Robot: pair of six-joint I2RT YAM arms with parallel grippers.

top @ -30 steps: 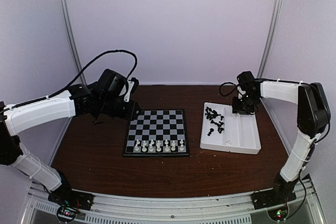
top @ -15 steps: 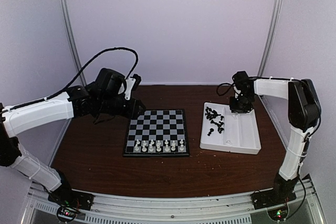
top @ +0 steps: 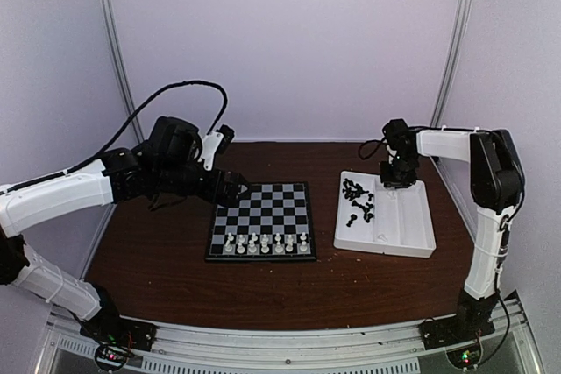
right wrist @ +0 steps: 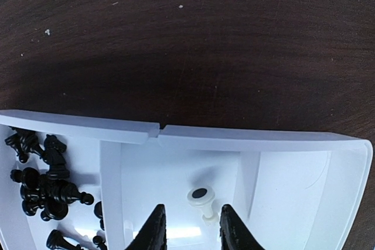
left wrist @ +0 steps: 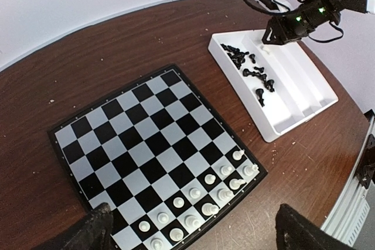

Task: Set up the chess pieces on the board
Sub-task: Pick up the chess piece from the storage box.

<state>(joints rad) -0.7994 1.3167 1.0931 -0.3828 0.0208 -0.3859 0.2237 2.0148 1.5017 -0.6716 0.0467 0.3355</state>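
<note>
Hovering over the white tray's (top: pixel 412 225) far edge: right gripper (top: pixel 399 177). Left gripper (top: pixel 230 188) well left of the tray, by the board (top: pixel 263 212).
Left wrist: jaws wide apart, empty. White pieces (left wrist: pixel 210 208) on the board, black pieces (left wrist: pixel 237 57) in the tray.
Right wrist: fingers parted, gripping nothing. Lone white piece (right wrist: pixel 201 198) lies just ahead, in the tray's middle compartment.

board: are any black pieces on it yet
No, only white pieces stand on the board, along one edge; the black pieces lie in the tray.
</note>
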